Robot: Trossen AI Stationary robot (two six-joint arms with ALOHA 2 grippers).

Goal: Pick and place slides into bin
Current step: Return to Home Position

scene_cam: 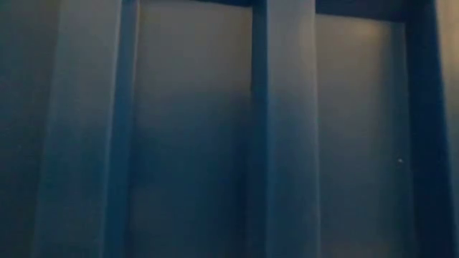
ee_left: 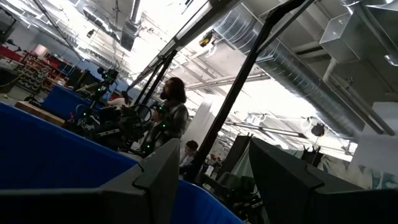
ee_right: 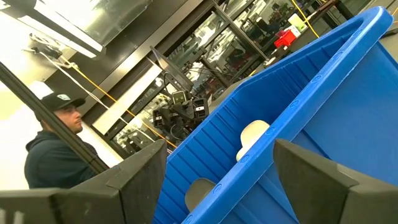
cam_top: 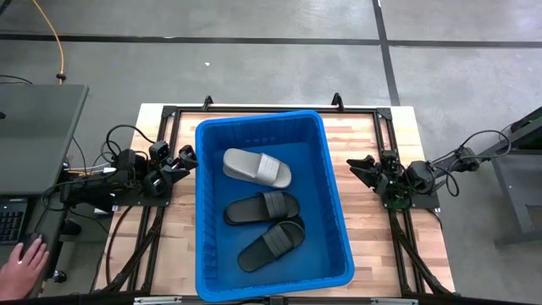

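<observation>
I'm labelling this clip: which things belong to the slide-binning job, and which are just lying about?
Job: bin; grey slide, middle black slide and end black slide inside it; left gripper and right gripper, fingers open, flanking it.
Lying about: keyboard; grey desk; yellow cable; person's hand.

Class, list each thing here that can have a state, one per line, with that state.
bin: upright, open-topped, holding three slides.
grey slide: in the bin, strap up.
middle black slide: in the bin, strap up.
end black slide: in the bin, strap up, angled.
left gripper: open, empty, left of the bin.
right gripper: open, empty, right of the bin.
</observation>
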